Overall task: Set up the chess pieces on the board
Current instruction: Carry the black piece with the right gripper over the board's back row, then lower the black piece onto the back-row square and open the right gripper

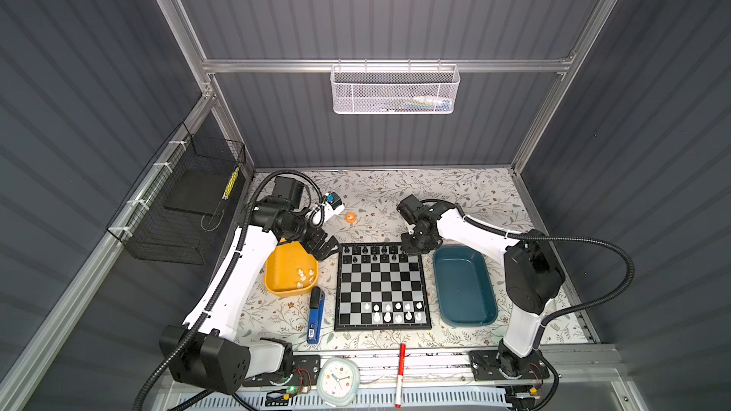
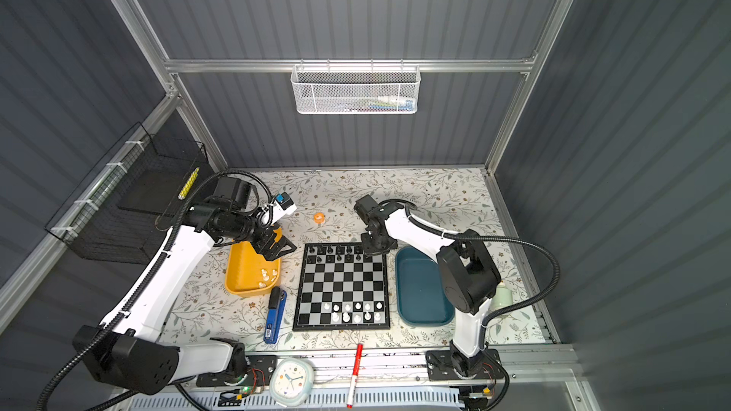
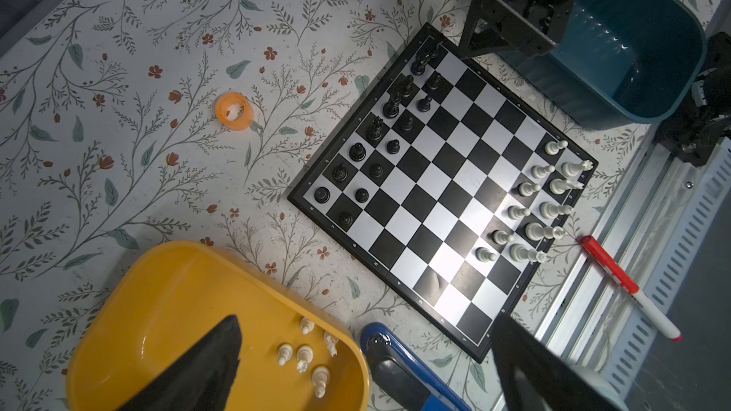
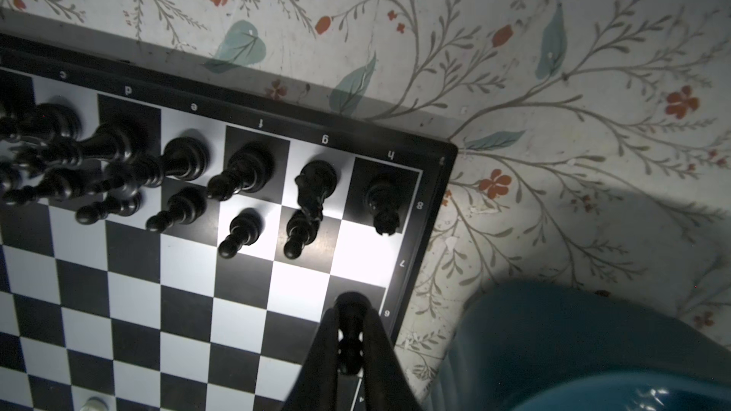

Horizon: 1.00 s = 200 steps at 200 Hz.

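You have one floral-print counter (image 1: 435,191). On it lies one square black-and-silver chessboard (image 1: 381,282), between one teal oblong plastic tray (image 1: 464,286) and one yellow oblong plastic tray (image 1: 281,270).

Note two hands:
- The left hand (image 1: 328,251) is spread wide over the yellow tray's far end.
- The right hand (image 4: 350,310) is clamped on one black pawn (image 4: 350,349) near the board's far right corner.

Count the pieces:
- Fifteen black chessmen (image 3: 357,151) stand on the far ranks.
- Eleven white chessmen (image 3: 542,170) stand on the near ranks.
- Five white pieces (image 3: 303,357) lie in the yellow tray.

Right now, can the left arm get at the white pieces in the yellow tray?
Probably yes. The left gripper hangs open by the yellow tray's far end, and the white pieces lie loose and uncovered toward its near end. Only the tray wall stands close.
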### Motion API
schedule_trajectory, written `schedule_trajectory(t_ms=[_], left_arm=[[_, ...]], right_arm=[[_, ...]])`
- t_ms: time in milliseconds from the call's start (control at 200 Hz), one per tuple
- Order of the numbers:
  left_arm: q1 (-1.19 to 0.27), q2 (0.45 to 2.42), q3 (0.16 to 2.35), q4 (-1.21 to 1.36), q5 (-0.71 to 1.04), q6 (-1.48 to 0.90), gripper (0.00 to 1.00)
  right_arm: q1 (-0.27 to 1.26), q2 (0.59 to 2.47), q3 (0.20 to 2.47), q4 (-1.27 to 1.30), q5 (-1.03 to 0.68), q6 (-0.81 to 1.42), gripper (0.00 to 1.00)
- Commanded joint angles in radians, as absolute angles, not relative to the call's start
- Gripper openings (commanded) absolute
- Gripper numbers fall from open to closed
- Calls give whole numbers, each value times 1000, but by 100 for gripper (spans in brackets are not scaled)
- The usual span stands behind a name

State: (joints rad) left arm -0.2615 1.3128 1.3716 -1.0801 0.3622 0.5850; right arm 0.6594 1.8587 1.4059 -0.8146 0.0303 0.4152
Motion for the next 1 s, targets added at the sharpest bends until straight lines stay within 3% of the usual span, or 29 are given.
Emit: schedule_trajectory(t_ms=[0, 996], left_arm=[[-265, 1292, 1371, -1104, 355, 597, 99], [-265, 1290, 1368, -1104, 367, 598, 99]], right_arm=[[663, 1876, 1392, -821, 41, 402, 15], [658, 1967, 1386, -772, 40, 394, 17]])
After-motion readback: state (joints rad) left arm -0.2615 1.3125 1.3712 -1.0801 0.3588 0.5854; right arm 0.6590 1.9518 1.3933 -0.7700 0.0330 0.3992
